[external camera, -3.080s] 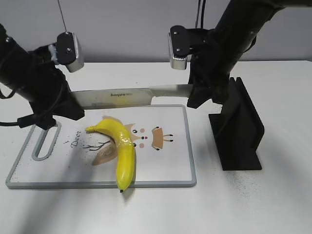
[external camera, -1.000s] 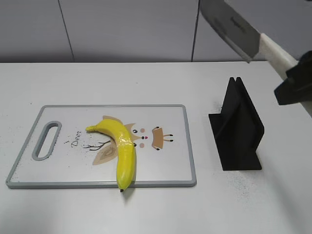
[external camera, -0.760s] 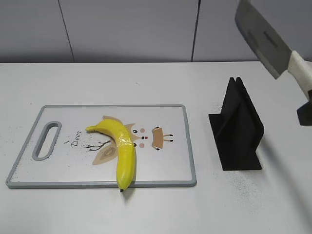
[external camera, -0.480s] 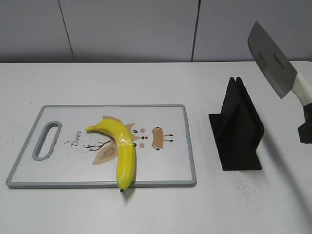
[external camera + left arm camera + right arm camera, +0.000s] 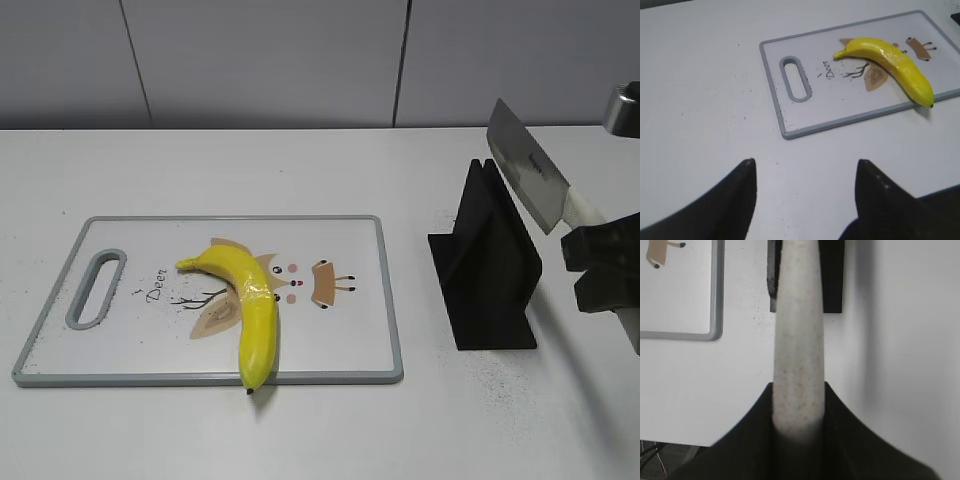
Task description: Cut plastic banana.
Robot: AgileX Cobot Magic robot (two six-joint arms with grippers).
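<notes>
We bring the knife down toward its stand.

Our right hand grips the knife, now lower over the black knife stand; the plastic banana lies uncut on the cutting board at nine o'clock; our left hand is empty, spread.

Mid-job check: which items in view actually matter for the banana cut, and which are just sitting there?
In the job: banana, cutting board, knife held in the right gripper.

Just there: black knife stand, white table, left gripper, open and empty.
</notes>
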